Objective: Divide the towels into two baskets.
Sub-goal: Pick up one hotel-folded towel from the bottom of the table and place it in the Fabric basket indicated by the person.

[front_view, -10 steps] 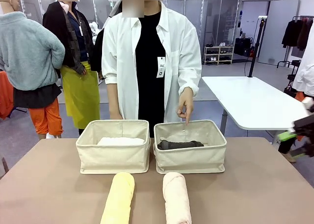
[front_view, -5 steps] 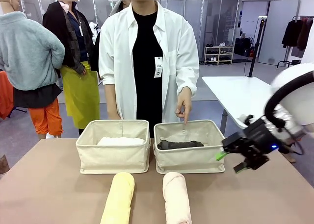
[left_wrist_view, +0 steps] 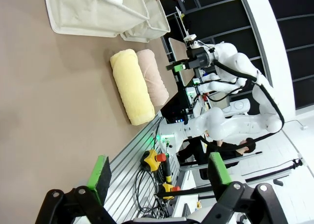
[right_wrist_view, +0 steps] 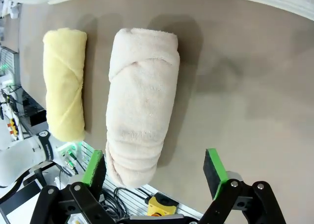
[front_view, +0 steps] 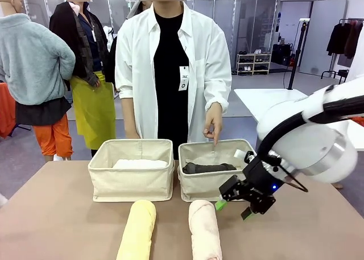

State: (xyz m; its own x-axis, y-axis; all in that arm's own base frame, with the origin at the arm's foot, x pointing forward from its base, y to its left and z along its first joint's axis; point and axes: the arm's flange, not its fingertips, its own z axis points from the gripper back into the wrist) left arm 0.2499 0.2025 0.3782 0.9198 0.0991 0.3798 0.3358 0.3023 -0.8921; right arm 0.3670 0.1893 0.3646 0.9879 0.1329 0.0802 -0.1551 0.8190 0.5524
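The right gripper [front_view: 234, 209] hangs with its jaws spread wide and nothing between them, just beside the far end of the pale pink towel [front_view: 205, 228] on its right side. Half a second ago it stood higher and well to the right of that towel; a second ago only its tip showed at the picture's right edge. The person's hand [front_view: 214, 120] has stayed beyond the pink towel, finger pointing down into the right basket [front_view: 205, 186].

The right wrist view looks along the green pads [right_wrist_view: 93, 167] at the pink towel lying lengthwise ahead, with the pale yellow towel [front_view: 138, 228] just beside it, parallel, the two apart. The left wrist view has the left gripper [left_wrist_view: 161, 171] released too, empty, well apart from the pink towel near the table [front_view: 57, 214] edge.

Beyond the pink towel the dark grey towel [front_view: 209, 168] lies in the right basket and the white towel [front_view: 139, 164] in the left basket [front_view: 131, 183], each half hidden by its front wall. The front view's bottom edge cuts off the near ends of the pink and yellow towels, and the right arm covers the right basket's near right corner
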